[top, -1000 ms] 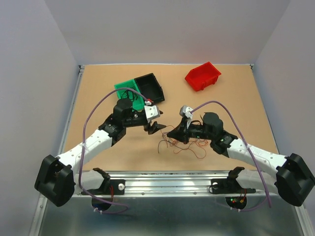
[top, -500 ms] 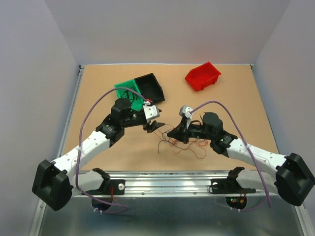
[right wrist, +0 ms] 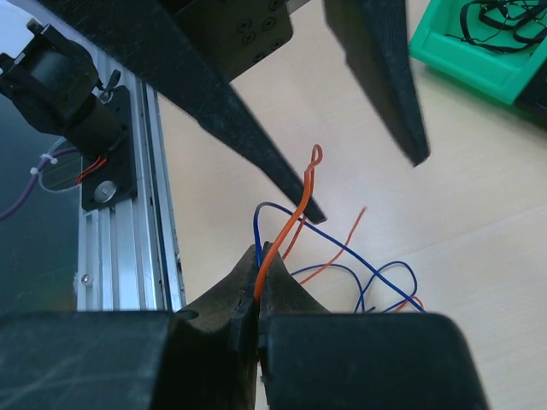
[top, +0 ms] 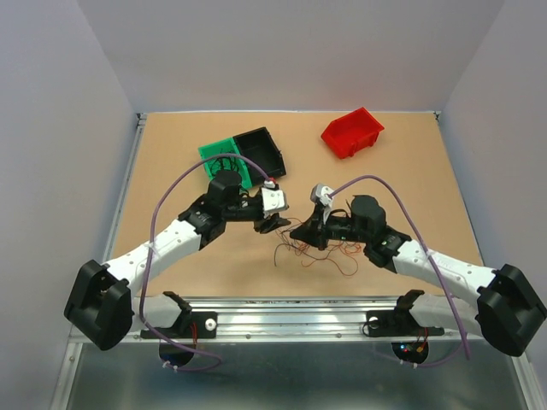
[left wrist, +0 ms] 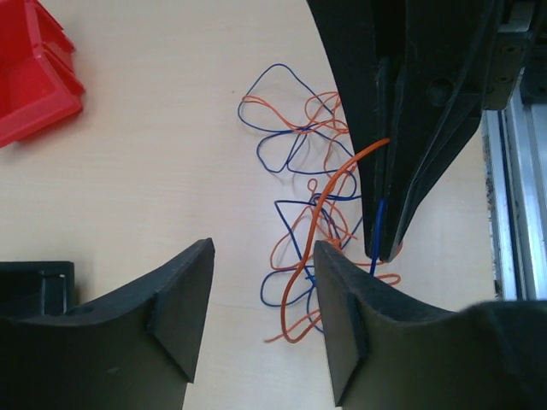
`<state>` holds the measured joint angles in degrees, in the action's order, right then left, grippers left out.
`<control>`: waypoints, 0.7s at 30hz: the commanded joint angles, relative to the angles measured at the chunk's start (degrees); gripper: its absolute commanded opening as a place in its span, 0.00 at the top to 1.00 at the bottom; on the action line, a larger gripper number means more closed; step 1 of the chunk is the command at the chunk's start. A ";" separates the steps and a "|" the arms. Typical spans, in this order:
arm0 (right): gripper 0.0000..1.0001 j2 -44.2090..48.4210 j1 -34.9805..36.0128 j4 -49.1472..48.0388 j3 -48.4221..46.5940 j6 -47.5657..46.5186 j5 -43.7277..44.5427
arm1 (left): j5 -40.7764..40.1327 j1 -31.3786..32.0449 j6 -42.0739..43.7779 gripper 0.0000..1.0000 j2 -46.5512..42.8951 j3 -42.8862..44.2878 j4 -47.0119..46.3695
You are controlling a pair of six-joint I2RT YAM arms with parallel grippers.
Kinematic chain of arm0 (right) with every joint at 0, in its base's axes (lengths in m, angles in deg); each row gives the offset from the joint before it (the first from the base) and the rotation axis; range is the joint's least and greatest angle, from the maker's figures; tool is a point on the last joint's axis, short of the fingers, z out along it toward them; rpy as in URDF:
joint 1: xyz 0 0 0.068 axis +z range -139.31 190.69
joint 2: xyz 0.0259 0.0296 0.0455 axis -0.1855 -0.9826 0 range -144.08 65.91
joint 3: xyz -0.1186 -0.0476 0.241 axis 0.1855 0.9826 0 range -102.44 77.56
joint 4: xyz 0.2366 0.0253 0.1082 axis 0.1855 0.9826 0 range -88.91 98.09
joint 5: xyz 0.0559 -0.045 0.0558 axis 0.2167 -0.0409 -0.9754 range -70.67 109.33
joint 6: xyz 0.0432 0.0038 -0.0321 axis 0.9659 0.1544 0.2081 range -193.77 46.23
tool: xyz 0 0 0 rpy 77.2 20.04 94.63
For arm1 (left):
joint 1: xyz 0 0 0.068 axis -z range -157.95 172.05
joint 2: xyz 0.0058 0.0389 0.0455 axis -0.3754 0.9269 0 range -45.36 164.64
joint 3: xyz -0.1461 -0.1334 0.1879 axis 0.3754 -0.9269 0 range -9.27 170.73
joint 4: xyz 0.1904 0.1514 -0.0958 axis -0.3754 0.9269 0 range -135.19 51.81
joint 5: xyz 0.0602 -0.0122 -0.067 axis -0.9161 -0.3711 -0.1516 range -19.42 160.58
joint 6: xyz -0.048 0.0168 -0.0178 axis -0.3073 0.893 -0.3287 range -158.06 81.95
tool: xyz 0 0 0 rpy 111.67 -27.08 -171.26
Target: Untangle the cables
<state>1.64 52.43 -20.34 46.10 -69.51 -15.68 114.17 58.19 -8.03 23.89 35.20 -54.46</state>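
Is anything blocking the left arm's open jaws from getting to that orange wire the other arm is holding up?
Nothing visible does. The left gripper has its jaws open near the orange wire, and that wire and loose wires beyond it show in the gap. The right gripper pinches that wire above the loose tangle.

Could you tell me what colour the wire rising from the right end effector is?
Orange wire, clearest in the right wrist view.

No text, label, brand or number can be read anywhere; the white block (top: 275,201) just behind the left gripper (top: 272,224) is perhaps marked, too small to tell.
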 commanded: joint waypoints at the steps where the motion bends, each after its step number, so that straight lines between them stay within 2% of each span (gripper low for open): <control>1: 0.99 -0.50 0.71 -2.30 -4.48 -0.91 -1.38 | 1.14 1.04 2.06 0.51 0.88 3.25 0.49; 2: 0.99 -0.59 0.63 -2.30 -4.57 -0.82 -1.47 | 0.79 1.04 2.06 0.71 0.88 3.43 0.58; 4: 0.98 -1.03 0.63 -2.30 -4.66 -0.74 -1.82 | -0.43 1.04 1.45 1.00 0.97 3.78 0.49; 5: 0.93 -0.95 0.71 -2.21 -4.66 -0.74 -1.82 | -1.05 1.04 0.84 1.00 0.80 3.87 0.23; 8: 0.66 -1.38 0.63 -2.04 -4.57 -1.08 -0.86 | -3.95 1.04 -0.75 1.00 -0.34 4.13 -0.48; 10: 0.62 -2.09 0.71 -1.60 -4.75 -1.70 0.37 | -7.11 1.04 -3.21 1.00 -1.92 4.83 -1.00; 11: 0.55 -2.44 0.63 -1.25 -5.01 -1.70 1.16 | -9.29 0.95 -4.78 1.00 -2.45 6.40 -0.48; 16: 0.50 -7.25 0.63 0.34 -7.20 -2.49 5.38 | -14.93 0.95 -7.34 1.00 -4.92 15.81 4.61; 18: 0.44 -8.85 0.63 0.60 -8.61 -2.49 5.65 | -16.69 0.95 -8.04 1.00 -3.96 22.22 7.60; 20: 0.44 -10.96 0.63 0.51 -9.40 -2.41 6.00 | -16.87 0.95 -8.31 1.00 -2.55 29.57 10.49; 21: 0.49 -11.40 0.63 0.51 -10.10 -2.41 6.26 | -18.01 1.04 -8.75 1.00 -1.76 32.06 12.86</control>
<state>-7.97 52.45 -18.88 40.92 -71.07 -11.31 99.88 59.06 -14.22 22.51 56.47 -45.83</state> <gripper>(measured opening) 0.558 0.037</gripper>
